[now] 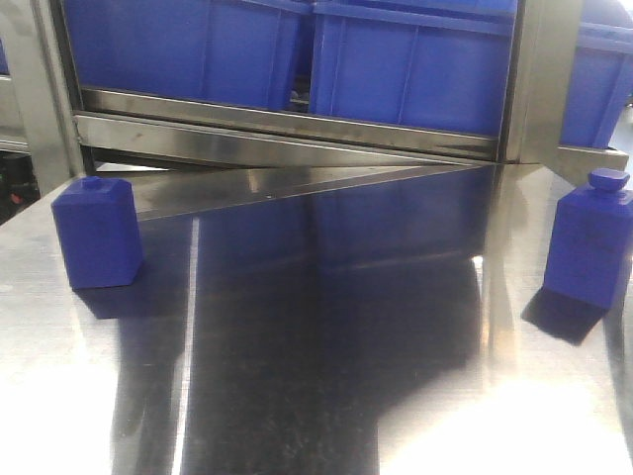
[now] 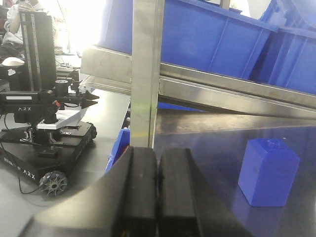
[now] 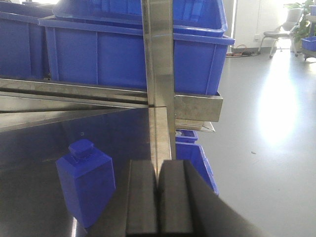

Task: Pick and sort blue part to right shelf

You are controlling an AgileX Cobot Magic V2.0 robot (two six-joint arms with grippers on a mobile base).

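Two blue parts stand upright on the steel table (image 1: 316, 396): one at the left (image 1: 96, 233), one at the right edge (image 1: 591, 242). Behind them the right shelf, a stainless rack, shows its flat front rail (image 1: 297, 124) under large blue bins (image 1: 415, 64). Neither gripper shows in the front view. The left wrist view has my left gripper (image 2: 157, 155) shut and empty, with the left blue part (image 2: 269, 173) off to its right. My right gripper (image 3: 158, 170) is shut and empty too, and the right blue part (image 3: 86, 182) stands just to its left.
A vertical rack post (image 2: 145, 74) rises straight ahead of the left gripper, and another post (image 3: 160, 74) ahead of the right one. Smaller blue bins (image 3: 195, 158) sit lower, beyond the table edge. A black ARX machine (image 2: 49, 128) stands at the left.
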